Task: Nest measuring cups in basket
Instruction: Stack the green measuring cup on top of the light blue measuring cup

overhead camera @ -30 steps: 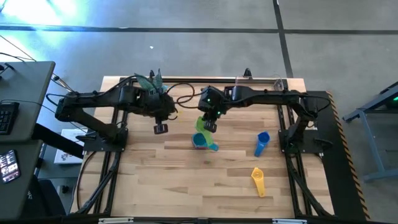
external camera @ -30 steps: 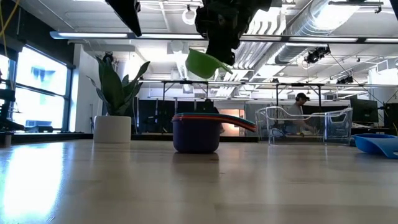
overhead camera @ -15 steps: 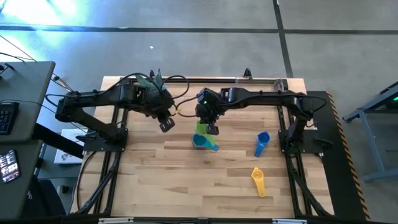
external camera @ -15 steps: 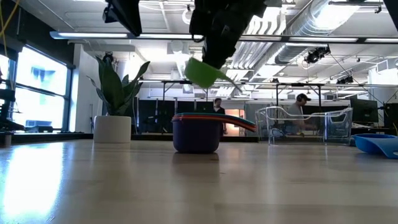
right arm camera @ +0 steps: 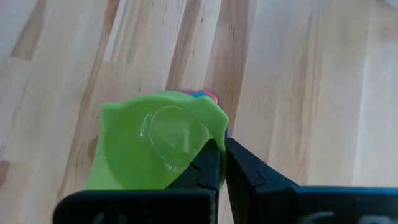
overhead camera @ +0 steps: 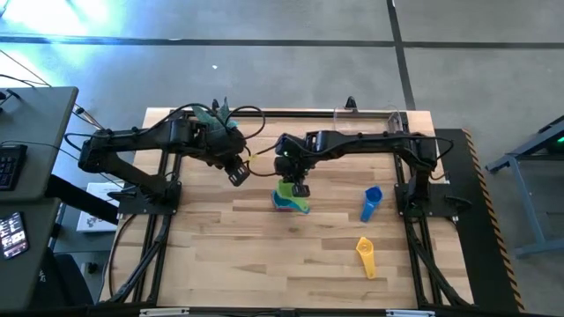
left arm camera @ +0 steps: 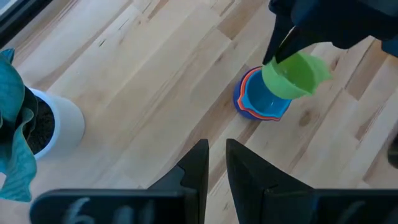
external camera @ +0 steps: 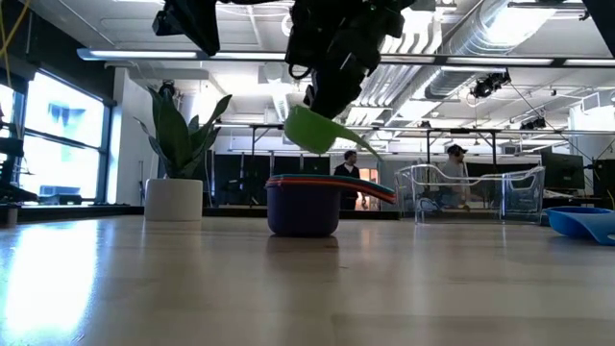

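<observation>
Green cup (external camera: 317, 129): hung tilted just above the nested stack (external camera: 304, 204) mid-worktop, pinched by its rim in my closed right claw (overhead camera: 299, 184).
Risk: tilted, it could catch the stack's rim and jam crooked.
Left claw (overhead camera: 238, 174): near, part-open, empty.

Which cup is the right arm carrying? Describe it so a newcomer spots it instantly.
Find the nested stack of cups at the middle of the wooden table. Just above it, the right hand pinches the green cup, the only one off the table.
</observation>
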{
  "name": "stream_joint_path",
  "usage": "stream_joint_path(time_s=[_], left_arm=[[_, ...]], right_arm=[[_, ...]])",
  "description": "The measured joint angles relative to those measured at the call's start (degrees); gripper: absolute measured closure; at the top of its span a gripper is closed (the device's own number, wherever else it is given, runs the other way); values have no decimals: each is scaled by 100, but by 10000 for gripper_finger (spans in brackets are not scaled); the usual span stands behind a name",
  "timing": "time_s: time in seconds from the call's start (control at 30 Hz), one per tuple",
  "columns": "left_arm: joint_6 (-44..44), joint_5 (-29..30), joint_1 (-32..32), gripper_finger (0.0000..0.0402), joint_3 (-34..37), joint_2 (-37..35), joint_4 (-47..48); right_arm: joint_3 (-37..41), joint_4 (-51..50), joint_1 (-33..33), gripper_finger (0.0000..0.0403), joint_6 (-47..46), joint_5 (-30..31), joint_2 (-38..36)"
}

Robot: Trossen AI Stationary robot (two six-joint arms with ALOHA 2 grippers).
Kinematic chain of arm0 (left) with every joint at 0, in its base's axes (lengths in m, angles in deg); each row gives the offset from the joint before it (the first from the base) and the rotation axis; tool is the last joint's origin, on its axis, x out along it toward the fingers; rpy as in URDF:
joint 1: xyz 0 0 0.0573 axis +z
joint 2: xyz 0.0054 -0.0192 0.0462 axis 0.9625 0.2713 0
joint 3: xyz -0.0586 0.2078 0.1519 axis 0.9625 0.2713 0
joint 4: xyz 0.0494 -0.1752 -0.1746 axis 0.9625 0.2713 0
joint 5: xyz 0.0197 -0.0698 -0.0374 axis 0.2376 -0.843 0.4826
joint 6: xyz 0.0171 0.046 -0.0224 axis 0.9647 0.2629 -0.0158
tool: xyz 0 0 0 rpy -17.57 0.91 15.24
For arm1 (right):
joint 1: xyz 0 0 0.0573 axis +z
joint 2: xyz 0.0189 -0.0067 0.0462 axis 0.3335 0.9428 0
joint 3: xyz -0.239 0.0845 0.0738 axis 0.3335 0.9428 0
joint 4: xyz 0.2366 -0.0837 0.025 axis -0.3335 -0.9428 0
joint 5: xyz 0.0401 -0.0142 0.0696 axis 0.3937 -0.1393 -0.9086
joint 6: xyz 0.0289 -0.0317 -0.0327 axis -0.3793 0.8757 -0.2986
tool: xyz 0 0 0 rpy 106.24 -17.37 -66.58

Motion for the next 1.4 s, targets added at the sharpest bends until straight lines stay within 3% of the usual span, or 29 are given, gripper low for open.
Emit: stream_joint_path(time_s=[0.47, 1.4], left_arm=[[0, 17, 0, 355, 0, 7, -45], [46, 17, 0, 355, 0, 7, -76]], right_arm=[[7, -5, 68, 402, 398, -284, 241], [9, 199, 228, 390, 1067, 368, 289]])
